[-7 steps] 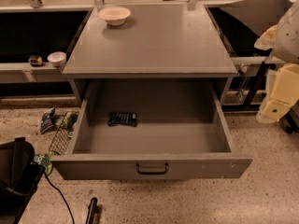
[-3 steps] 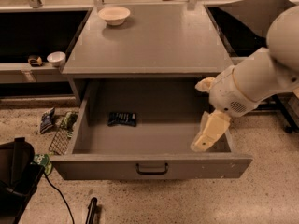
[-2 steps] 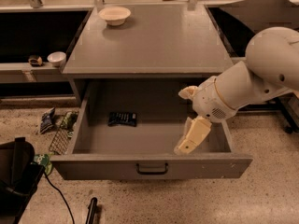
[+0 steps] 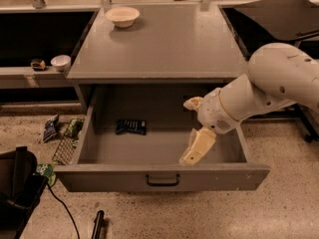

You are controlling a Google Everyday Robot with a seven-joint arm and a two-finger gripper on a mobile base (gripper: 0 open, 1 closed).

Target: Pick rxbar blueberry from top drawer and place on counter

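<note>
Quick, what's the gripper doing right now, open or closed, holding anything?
Gripper: open, holding nothing, over the open top drawer; the rxbar blueberry lies apart from it on the drawer floor.

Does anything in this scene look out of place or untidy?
Yes: snack packets lie on the floor, left of the open top drawer. The rxbar blueberry lies flat inside; the gripper hangs over the drawer's right side.

You'll see the rxbar blueberry (image 4: 131, 127), a dark navy wrapper, lying flat at 9 o'clock inside the pulled-open top drawer (image 4: 159, 176) below the bench (image 4: 164, 44). The gripper (image 4: 188, 132) hangs at 3 o'clock, jaws apart.
</note>
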